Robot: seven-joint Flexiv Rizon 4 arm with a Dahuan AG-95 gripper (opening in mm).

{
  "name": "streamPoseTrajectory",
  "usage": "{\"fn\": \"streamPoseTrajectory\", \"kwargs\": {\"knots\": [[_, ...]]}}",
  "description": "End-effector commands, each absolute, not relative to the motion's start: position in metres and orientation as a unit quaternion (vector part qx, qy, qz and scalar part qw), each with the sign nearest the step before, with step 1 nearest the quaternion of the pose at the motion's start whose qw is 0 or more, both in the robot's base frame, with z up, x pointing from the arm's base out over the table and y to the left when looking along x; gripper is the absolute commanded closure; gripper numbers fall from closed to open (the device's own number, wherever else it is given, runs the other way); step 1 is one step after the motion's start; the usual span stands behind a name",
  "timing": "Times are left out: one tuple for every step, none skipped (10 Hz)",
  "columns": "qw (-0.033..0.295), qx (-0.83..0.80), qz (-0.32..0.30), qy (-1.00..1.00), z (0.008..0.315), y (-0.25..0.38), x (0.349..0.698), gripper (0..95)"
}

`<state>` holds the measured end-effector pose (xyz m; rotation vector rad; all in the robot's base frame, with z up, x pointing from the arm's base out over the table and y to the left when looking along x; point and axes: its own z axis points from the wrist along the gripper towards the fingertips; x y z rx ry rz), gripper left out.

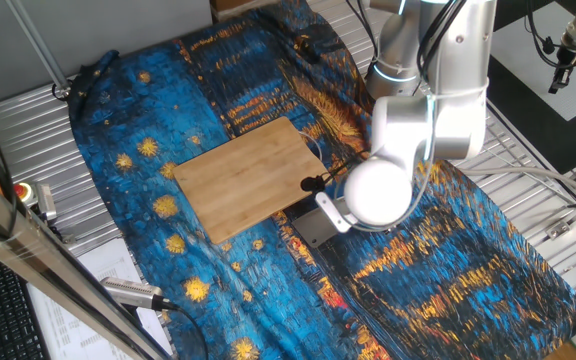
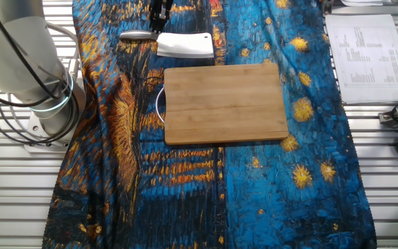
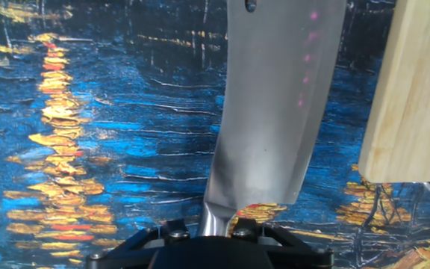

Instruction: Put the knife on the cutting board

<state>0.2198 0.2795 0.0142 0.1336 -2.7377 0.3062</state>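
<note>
My end effector [image 2: 159, 21] is at the handle of the knife [image 2: 184, 45], but I cannot tell whether my fingers are clamped on it. The broad grey blade lies flat over the painted blue-and-orange cloth [image 2: 185, 194] on the worktop, just beside one edge of the cutting board [image 2: 225, 104] and off it. In the hand view the blade [image 3: 278, 112] stretches away from me, with the cutting board [image 3: 416, 90] just right of it.

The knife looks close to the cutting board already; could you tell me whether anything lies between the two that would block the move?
Nothing visible does. The knife lies on the painted cloth just off the cutting board, with only a narrow strip of bare cloth between them. The gripper is at the handle end; its jaws are hidden.
</note>
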Motion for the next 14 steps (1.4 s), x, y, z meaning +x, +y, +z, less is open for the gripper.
{"fn": "streamPoseTrajectory", "kwargs": {"knots": [[0.194,0.051,0.11,-0.973,0.0119,0.2846,0.2221,57.0],[0.194,0.05,0.11,-0.973,0.0119,0.2846,0.2221,57.0],[0.19,0.053,0.109,-0.974,0.0119,0.2846,0.2221,57.0],[0.188,0.056,0.104,-0.975,0.0119,0.2846,0.2221,57.0],[0.189,0.059,0.093,-0.976,0.0119,0.2846,0.2221,57.0],[0.19,0.061,0.093,-0.975,0.0119,0.2846,0.2221,57.0],[0.19,0.062,0.091,-0.976,0.0119,0.2846,0.2221,57.0],[0.191,0.055,0.088,-0.976,0.0119,0.2846,0.2221,57.0],[0.194,0.044,0.091,-0.976,0.0119,0.2846,0.2221,57.0],[0.195,0.043,0.092,-0.976,0.0119,0.2846,0.2221,57.0],[0.196,0.042,0.092,-0.976,0.0119,0.2846,0.2221,76.0],[0.198,0.04,0.092,-0.975,0.0113,0.2845,0.222,76.0],[0.198,0.038,0.092,-0.975,0.0096,0.284,0.2218,76.0],[0.199,0.035,0.091,-0.975,0.009,0.2831,0.2212,76.0]]}}
